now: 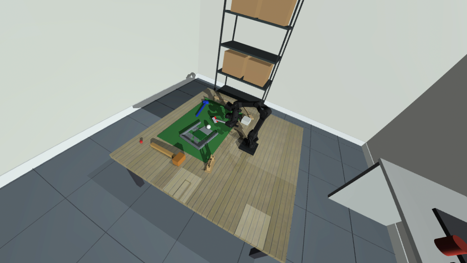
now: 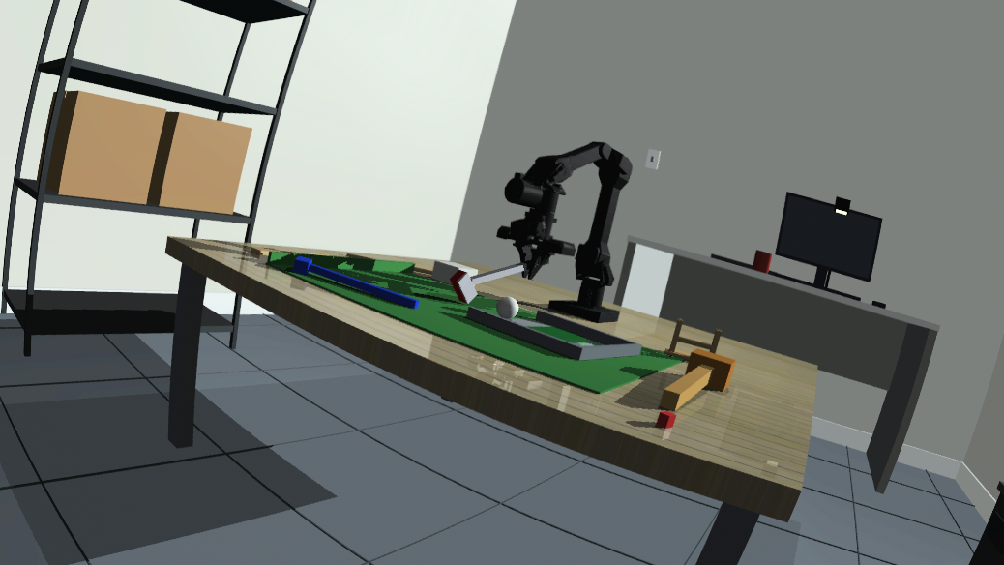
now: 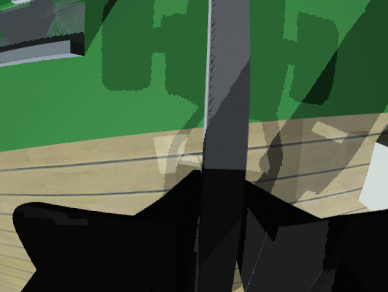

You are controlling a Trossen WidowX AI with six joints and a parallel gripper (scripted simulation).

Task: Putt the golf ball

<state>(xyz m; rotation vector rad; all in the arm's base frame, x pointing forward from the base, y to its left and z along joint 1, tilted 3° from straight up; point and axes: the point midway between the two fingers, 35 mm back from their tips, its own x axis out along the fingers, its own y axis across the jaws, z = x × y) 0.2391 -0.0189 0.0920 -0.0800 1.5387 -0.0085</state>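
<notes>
My gripper (image 2: 528,269) (image 3: 210,178) is shut on the red putter's grey shaft (image 2: 499,272) (image 3: 228,100) (image 1: 221,121). The putter head (image 1: 214,120) (image 2: 463,286), white with red, hangs at the shaft's far end, apart from the ball and just above the green mat (image 1: 169,129) (image 2: 449,321). The white golf ball (image 1: 208,126) (image 2: 507,307) is at the open end of the grey-walled frame, at the edge of the grey ramp (image 1: 204,130). The raised green (image 1: 199,134) lies beyond the ramp, inside the grey walls (image 1: 190,141) (image 2: 522,336). The wrist view hides the head and ball.
A blue putter (image 1: 201,110) (image 2: 365,285) lies on the mat. A white block (image 1: 245,120) (image 3: 378,175) stands beside the arm. An orange mallet (image 1: 178,159) (image 2: 722,371), a red cube (image 1: 141,141) (image 2: 665,420) and a small wooden stand (image 1: 208,165) (image 2: 693,343) are past the frame.
</notes>
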